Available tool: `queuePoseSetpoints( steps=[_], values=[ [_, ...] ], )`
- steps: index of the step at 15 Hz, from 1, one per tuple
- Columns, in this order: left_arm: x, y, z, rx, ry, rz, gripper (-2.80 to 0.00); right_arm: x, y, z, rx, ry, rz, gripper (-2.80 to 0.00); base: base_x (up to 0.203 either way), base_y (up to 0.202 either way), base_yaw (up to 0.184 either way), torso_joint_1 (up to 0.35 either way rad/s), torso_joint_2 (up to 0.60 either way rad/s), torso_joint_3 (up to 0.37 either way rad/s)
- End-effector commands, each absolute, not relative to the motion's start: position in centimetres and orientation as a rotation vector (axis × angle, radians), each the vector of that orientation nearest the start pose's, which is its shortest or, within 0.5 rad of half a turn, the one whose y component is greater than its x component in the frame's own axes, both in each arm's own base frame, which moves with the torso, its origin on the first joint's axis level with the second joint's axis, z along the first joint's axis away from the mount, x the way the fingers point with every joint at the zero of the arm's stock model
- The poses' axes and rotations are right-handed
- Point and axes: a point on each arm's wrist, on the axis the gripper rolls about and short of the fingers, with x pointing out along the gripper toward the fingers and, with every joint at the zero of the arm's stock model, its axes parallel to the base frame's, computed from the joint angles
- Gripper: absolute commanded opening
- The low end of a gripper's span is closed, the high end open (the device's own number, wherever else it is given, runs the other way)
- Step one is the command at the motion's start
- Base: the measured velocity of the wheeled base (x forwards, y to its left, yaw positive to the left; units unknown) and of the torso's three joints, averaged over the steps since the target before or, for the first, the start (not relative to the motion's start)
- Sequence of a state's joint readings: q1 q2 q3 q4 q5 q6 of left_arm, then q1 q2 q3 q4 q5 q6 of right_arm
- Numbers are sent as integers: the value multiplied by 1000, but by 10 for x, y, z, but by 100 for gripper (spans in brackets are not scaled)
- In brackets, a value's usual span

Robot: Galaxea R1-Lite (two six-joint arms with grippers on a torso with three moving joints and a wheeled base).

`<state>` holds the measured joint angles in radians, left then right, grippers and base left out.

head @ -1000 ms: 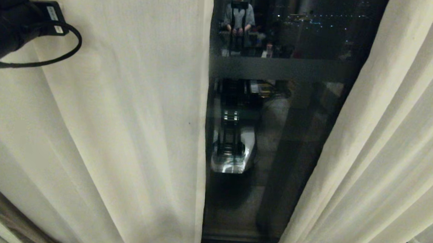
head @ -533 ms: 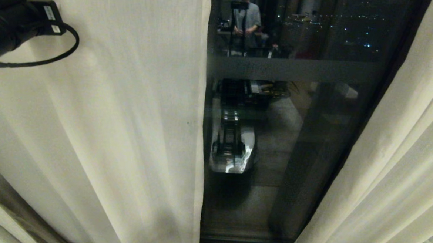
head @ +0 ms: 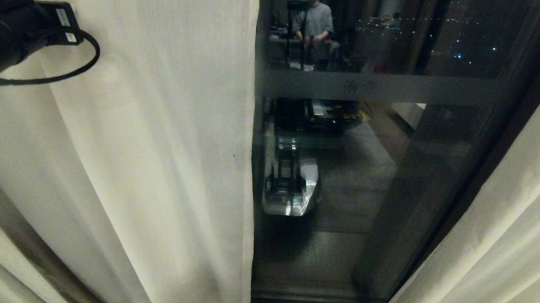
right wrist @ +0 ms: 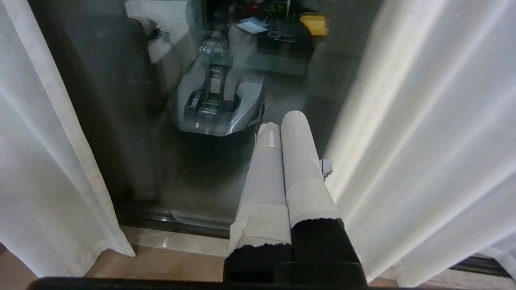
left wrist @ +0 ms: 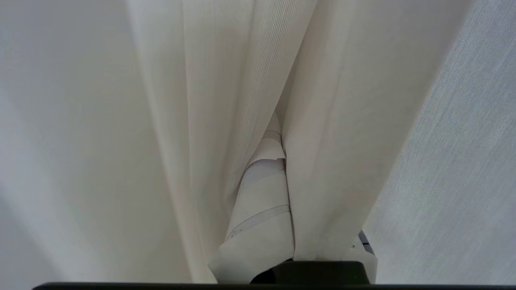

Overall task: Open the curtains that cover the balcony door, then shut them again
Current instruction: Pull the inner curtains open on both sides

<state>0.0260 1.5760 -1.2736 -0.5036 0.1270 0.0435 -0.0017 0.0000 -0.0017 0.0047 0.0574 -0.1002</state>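
Two curtains (head: 135,163) parted; one balcony door (head: 341,197) exposed; left hand (left wrist: 266,193) clamped on curtain fold; right hand (right wrist: 284,161) closed, empty.

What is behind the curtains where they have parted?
Between the curtains shows the balcony door: dark glass with a frosted band, reflecting the robot and a person. Whatever lies behind the hanging fabric on either side is hidden.
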Motion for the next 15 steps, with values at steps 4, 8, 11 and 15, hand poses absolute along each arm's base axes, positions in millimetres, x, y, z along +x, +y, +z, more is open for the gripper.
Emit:
queuePoseSetpoints(
  steps=[4, 8, 11, 15],
  values=[
    [289, 11, 337, 22, -188, 157, -280, -23, 1, 75, -101, 2, 57, -280, 0, 83, 1, 4, 1, 0],
    [291, 17, 337, -52, -194, 163, -280, -23, 1, 75, -101, 2, 57, -280, 0, 0, 0, 0, 0, 0],
    [289, 38, 336, -67, -196, 179, -280, -23, 1, 75, -101, 2, 57, -280, 0, 0, 0, 0, 0, 0],
    [291, 86, 333, -74, -183, 174, -280, -23, 1, 75, -101, 2, 57, -280, 0, 0, 0, 0, 0, 0]
  ],
)
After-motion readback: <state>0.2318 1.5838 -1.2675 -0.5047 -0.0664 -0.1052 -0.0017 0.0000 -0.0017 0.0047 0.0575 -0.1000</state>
